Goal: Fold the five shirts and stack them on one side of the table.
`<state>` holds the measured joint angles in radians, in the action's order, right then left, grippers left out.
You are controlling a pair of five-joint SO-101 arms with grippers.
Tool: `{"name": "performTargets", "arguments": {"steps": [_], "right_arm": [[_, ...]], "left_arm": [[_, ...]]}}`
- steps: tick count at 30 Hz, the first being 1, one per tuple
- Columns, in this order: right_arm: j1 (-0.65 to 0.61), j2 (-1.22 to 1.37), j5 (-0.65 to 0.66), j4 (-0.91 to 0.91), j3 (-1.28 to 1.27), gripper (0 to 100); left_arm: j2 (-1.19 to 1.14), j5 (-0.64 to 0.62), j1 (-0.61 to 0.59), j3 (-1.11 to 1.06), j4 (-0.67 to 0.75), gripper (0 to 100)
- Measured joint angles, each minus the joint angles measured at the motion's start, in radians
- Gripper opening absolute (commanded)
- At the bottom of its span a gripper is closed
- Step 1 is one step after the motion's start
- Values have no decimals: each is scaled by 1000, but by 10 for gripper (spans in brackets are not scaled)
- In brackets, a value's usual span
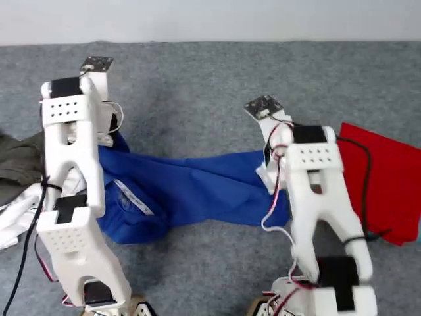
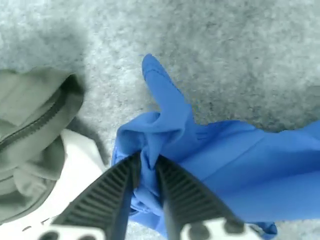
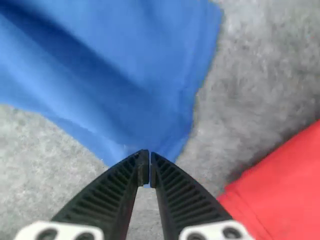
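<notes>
A blue shirt (image 1: 197, 187) lies stretched across the grey table between the two arms. My left gripper (image 2: 147, 162) is shut on a bunched fold of the blue shirt (image 2: 230, 165) at its left end, and in the high view the left gripper (image 1: 110, 135) stands over that end. At the opposite end my right gripper (image 3: 149, 156) is shut and empty just above the hem of the blue shirt (image 3: 100, 75), and it appears in the high view as the right gripper (image 1: 270, 168). A folded red shirt (image 1: 385, 181) lies flat on the right side, also seen as the red shirt (image 3: 280, 195) beside my right fingers.
An olive garment with a zipper (image 2: 30, 125) and a white garment (image 2: 75, 165) lie heaped at the left edge, near the olive garment (image 1: 20, 161) in the high view. Bare grey table (image 1: 197, 85) stretches behind the arms.
</notes>
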<state>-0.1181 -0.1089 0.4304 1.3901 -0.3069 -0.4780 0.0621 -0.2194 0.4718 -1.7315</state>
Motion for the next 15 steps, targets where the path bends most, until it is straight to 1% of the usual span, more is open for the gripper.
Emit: {"name": "performTargets", "arguments": {"steps": [1, 3, 5, 7, 10, 15], "right_arm": [[0, 35, 0, 0, 35, 22], [0, 114, -14, -3, 114, 76], [-5, 204, -54, 0, 212, 136], [-14, 296, -106, 26, 316, 169], [-37, 430, -158, 95, 493, 169], [-75, 617, -175, 167, 766, 172]], "left_arm": [[0, 0, -5, -2, 0, 13], [0, 0, -9, -3, 0, 13], [0, 0, -11, -3, 0, 13], [0, 0, -11, -3, 0, 13], [0, 0, -11, -3, 0, 13], [0, 0, -11, -3, 0, 13]]}}
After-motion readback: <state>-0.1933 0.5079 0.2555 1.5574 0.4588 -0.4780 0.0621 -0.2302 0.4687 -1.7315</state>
